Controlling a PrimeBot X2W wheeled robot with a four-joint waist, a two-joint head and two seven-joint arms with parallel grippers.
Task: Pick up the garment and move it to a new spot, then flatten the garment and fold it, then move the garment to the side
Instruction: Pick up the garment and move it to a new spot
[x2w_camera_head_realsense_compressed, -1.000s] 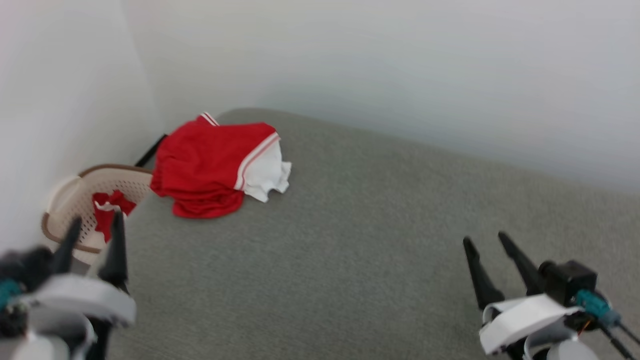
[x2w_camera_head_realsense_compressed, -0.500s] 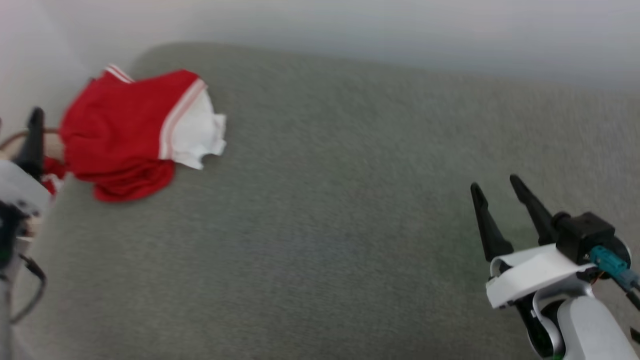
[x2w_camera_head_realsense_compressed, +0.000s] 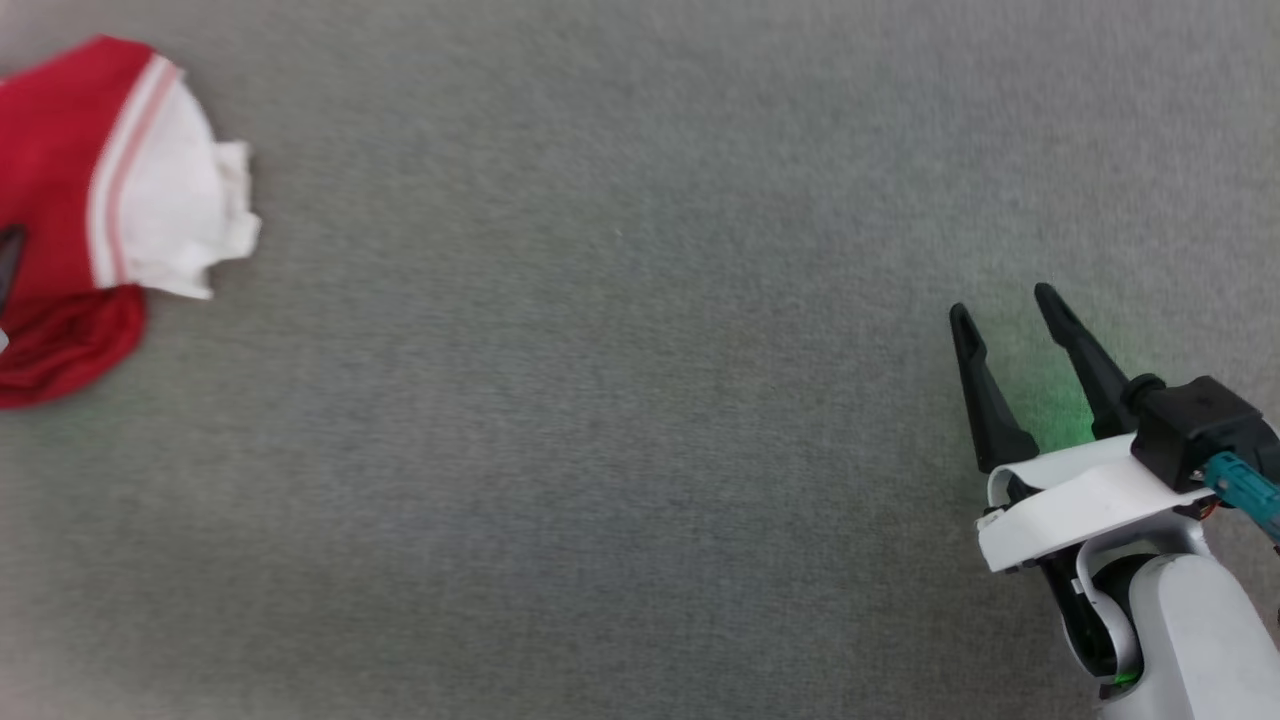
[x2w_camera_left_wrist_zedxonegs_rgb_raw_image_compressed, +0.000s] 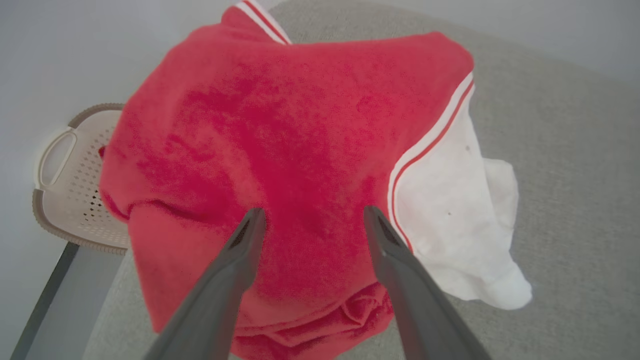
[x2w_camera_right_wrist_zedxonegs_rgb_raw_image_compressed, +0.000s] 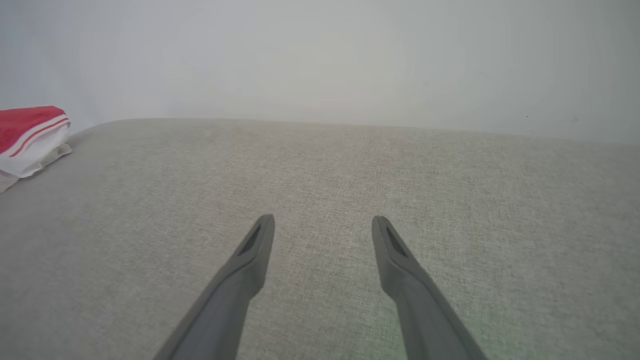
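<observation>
Over the last second your head camera has dipped and swung, so the wall and the basket have left the head view and the garment (x2w_camera_head_realsense_compressed: 55, 190) now sits cut off at the frame's 9 o'clock edge. That shift is the camera's, not the cloth's: the shirt lies in the same crumpled heap. The real change is the left gripper (x2w_camera_left_wrist_zedxonegs_rgb_raw_image_compressed: 310, 215), which has left the lower corner of the head view. In its wrist view it now hangs over the red heap, fingers wide apart and holding nothing; whether the tips touch the cloth cannot be told. This reads as the approach for the first pick-up, with nothing yet lifted, flattened or folded. The right gripper (x2w_camera_head_realsense_compressed: 1003, 305) waits at 4 o'clock, also spread and empty, well apart from the shirt. The garment is soft red jersey knit, bunched into a rounded mound with thick folds at 6 o'clock in the left wrist view. A limp white sleeve (x2w_camera_left_wrist_zedxonegs_rgb_raw_image_compressed: 450, 210) spills toward 3 o'clock past a red-and-white striped seam. Under it lies a grey woven surface (x2w_camera_head_realsense_compressed: 600, 420), matte and slightly nubby, with a rounded far edge. At 9 o'clock in that wrist view sits a beige perforated plastic basket (x2w_camera_left_wrist_zedxonegs_rgb_raw_image_compressed: 65, 200) with a loop handle.
</observation>
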